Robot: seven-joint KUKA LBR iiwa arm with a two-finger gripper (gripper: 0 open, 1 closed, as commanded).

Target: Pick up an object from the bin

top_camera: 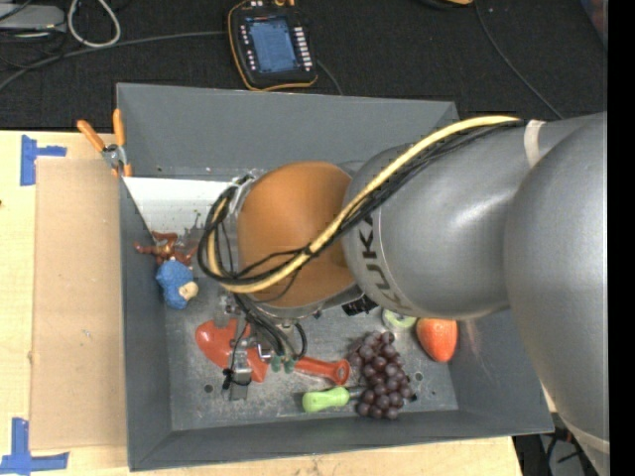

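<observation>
- Presently, gripper (238, 367): low in the near-left part of the bin (288, 117) as viewed, under arm's orange cover (293, 231). Open or closed: can't tell, cables and shadow in the way.
- Red flat obj. (212, 342): on bin floor, right at gripper, partly hidden by it. Likeliest pick target, by my judgement.
- Red handle-like piece (323, 369): just beside gripper, toward the grapes.
- Purple grape bunch (382, 373), green piece (325, 400): near, by near wall.
- Blue figure (177, 287): by view's left wall, apart from gripper.
- Orange fruit (437, 338): well apart, beside arm.
- Handling note: centre over red obj.'s bulk, descend straight, grip across a thin edge. Keep clear of the handle-like piece, lift vert., and check hold before clearing the rim.
</observation>
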